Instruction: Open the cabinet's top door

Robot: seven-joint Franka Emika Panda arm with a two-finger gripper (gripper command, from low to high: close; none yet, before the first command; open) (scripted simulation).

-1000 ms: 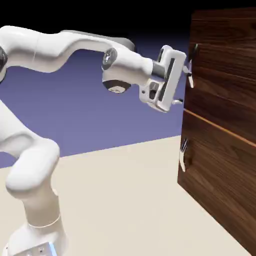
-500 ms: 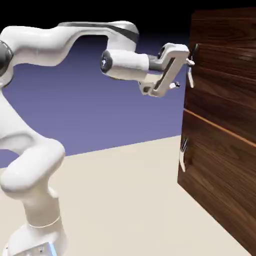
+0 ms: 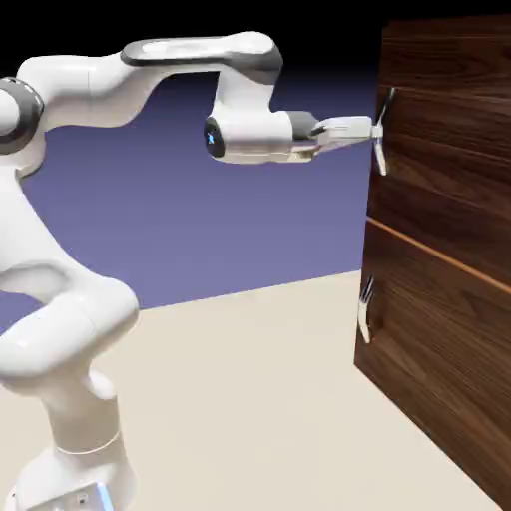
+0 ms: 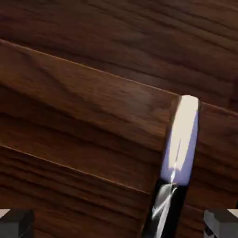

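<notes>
Rises at the exterior view's left with the white arm (image 3: 75, 319), then bends down at the wrist and levels off toward the right. Ends in the gripper (image 3: 377, 132), with fingers apart, right by the handle (image 3: 382, 158) of the top door (image 3: 449, 150). Can't tell from here whether touching the handle or just beside it. Continues right with the cabinet (image 3: 439, 299), with the top door flush above the thin light seam (image 3: 439, 256) and the lower handle (image 3: 366, 311) beneath. In the hand view, runs from the left fingertip (image 4: 16, 223) across dark wood to the slanting handle, pale above and black below, between the tips, nearer the right fingertip (image 4: 222, 224), not clamped.
</notes>
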